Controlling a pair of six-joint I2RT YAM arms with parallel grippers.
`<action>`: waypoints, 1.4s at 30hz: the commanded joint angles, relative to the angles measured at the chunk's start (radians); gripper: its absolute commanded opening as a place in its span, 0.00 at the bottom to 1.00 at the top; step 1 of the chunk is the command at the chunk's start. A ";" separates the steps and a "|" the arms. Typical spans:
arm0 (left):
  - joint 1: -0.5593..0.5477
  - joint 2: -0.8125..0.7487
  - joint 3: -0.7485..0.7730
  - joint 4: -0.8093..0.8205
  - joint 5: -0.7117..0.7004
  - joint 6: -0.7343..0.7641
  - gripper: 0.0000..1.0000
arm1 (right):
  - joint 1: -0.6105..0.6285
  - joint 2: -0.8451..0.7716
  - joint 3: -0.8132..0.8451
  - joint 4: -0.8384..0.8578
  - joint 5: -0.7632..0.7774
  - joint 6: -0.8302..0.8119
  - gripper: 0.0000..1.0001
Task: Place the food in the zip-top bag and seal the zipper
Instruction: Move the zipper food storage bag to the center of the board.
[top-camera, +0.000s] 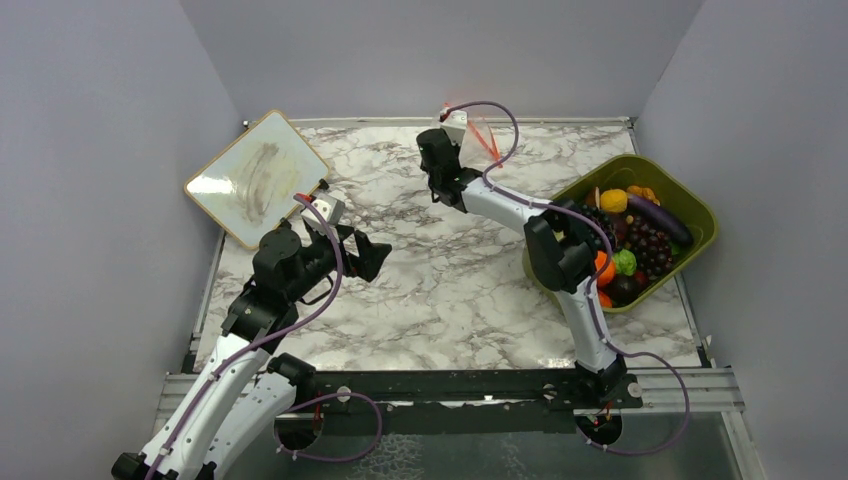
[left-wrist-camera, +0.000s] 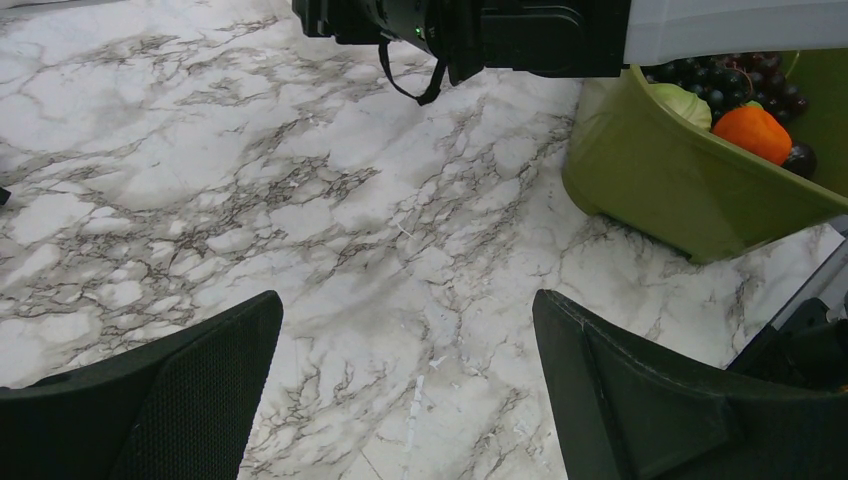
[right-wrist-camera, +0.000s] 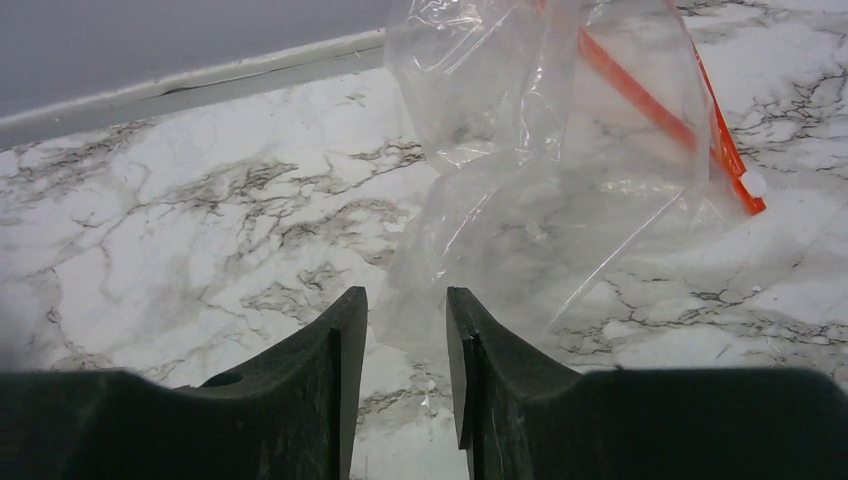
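Observation:
The clear zip-top bag (right-wrist-camera: 540, 190) lies crumpled at the back of the marble table, and it also shows in the top view (top-camera: 478, 135). Its red-orange zipper (right-wrist-camera: 650, 105) runs along the far right edge. My right gripper (right-wrist-camera: 405, 305) is narrowly open, with the bag's near corner just between the fingertips and marble showing in the gap. My left gripper (left-wrist-camera: 405, 330) is wide open and empty above bare marble left of centre (top-camera: 375, 255). The food sits in the olive-green bin (top-camera: 690, 205): grapes (top-camera: 650, 245), a green cabbage ball (left-wrist-camera: 685, 103) and an orange piece (left-wrist-camera: 752, 132).
A white board (top-camera: 258, 178) leans at the back left corner. Grey walls close in the table on three sides. The right arm's forearm (left-wrist-camera: 480, 30) crosses the top of the left wrist view. The bin stands against the right edge.

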 joint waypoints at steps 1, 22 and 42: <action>-0.006 -0.014 -0.008 -0.006 0.000 0.010 1.00 | -0.008 0.036 0.045 -0.018 0.007 0.014 0.34; -0.008 -0.006 -0.011 -0.004 -0.001 0.010 1.00 | -0.023 -0.064 -0.103 0.081 -0.143 -0.127 0.02; -0.007 -0.030 -0.157 0.199 0.025 -0.030 0.93 | -0.022 -0.620 -0.574 -0.009 -0.595 -0.384 0.02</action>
